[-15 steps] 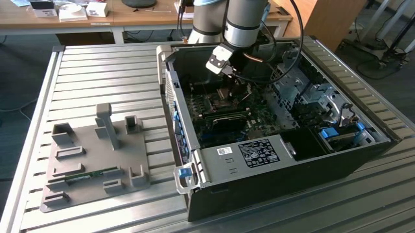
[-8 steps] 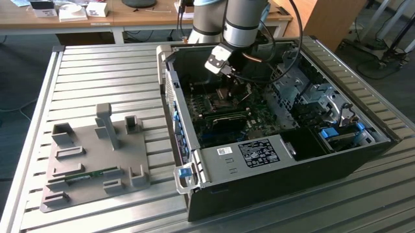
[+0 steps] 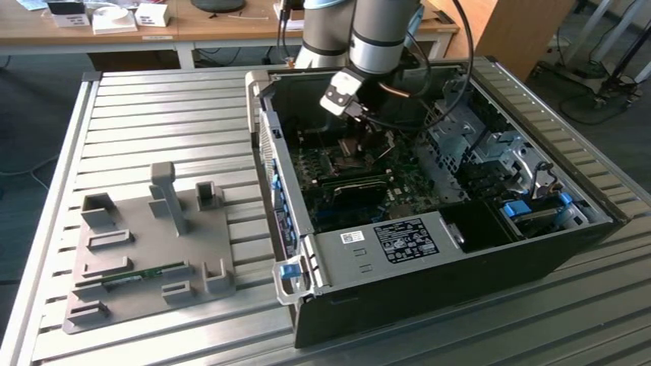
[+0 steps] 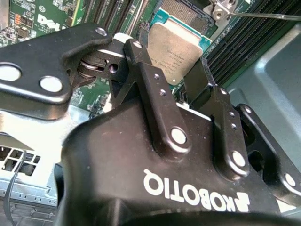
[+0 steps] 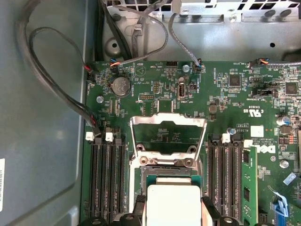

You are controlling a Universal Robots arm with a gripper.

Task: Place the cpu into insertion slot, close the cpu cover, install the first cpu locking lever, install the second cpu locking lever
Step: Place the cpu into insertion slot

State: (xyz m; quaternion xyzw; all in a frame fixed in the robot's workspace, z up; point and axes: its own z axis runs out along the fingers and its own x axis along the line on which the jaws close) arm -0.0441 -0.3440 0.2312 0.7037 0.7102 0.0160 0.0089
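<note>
Holding the cpu [image 4: 176,42] between its two fingers [image 4: 151,82], the end effector [image 4: 171,66] hangs over the insertion slot [image 5: 162,172], and the cpu cover [image 5: 168,118] stands open.

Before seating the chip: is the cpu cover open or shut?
Open: the cpu cover stands swung up, clear of the insertion slot.

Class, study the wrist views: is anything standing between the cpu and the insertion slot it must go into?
Nothing visible does. The gripper holds the cpu close to the insertion slot, and the cpu cover is swung up, leaving the socket open.
</note>
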